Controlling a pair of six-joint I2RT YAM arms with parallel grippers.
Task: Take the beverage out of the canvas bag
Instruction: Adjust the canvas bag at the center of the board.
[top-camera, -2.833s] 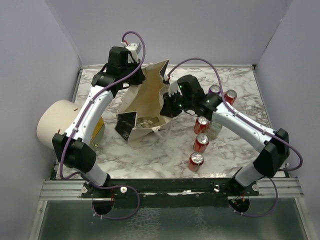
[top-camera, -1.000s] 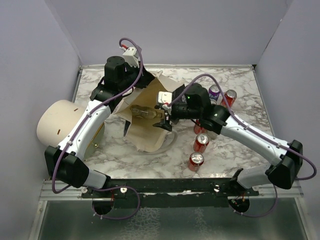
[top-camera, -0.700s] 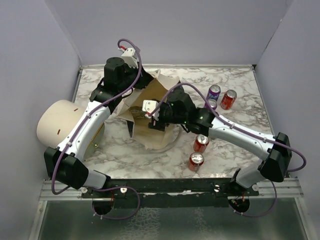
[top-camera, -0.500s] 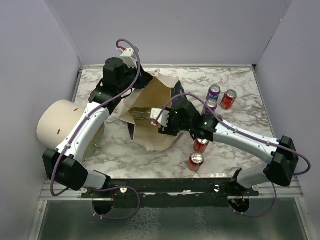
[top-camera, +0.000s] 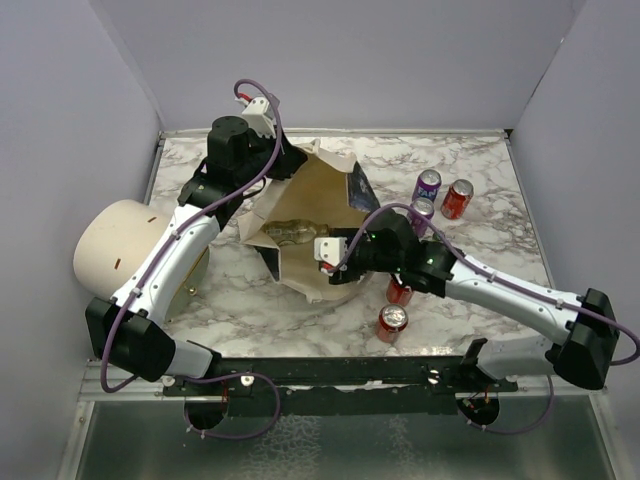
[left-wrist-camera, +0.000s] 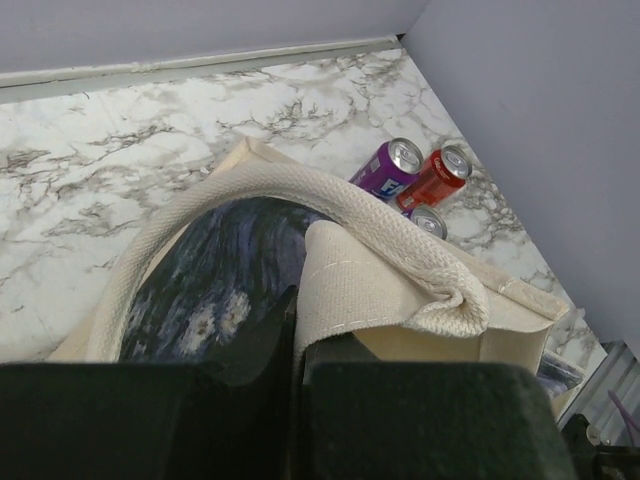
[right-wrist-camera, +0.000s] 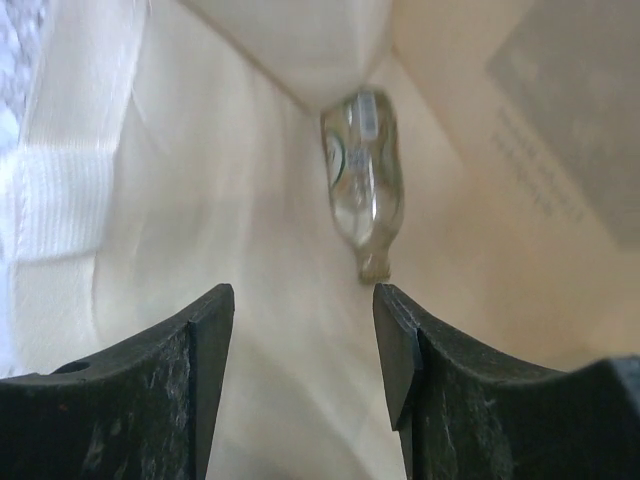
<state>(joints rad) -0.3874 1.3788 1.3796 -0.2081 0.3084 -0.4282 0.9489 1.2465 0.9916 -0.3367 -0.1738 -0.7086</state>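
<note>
here, a clear bottle (right-wrist-camera: 362, 190) lies inside the canvas bag (top-camera: 320, 195).

The canvas bag (top-camera: 300, 205) is cream-beige with a dark blue, pale-flecked printed panel (left-wrist-camera: 200, 290), the bottle (right-wrist-camera: 362, 180) clear, the table (top-camera: 485, 150) white marble veined grey, alongside a purple can (top-camera: 428, 184), a red can (top-camera: 459, 198) and a cream cylinder (top-camera: 110, 245).

Rt wrist view: clear bottle (right-wrist-camera: 364, 190) is blurred, far end in view against a fold of the canvas bag (right-wrist-camera: 300, 40). Top view: red can (top-camera: 399, 291) partly hidden under the right arm (top-camera: 500, 287).
</note>
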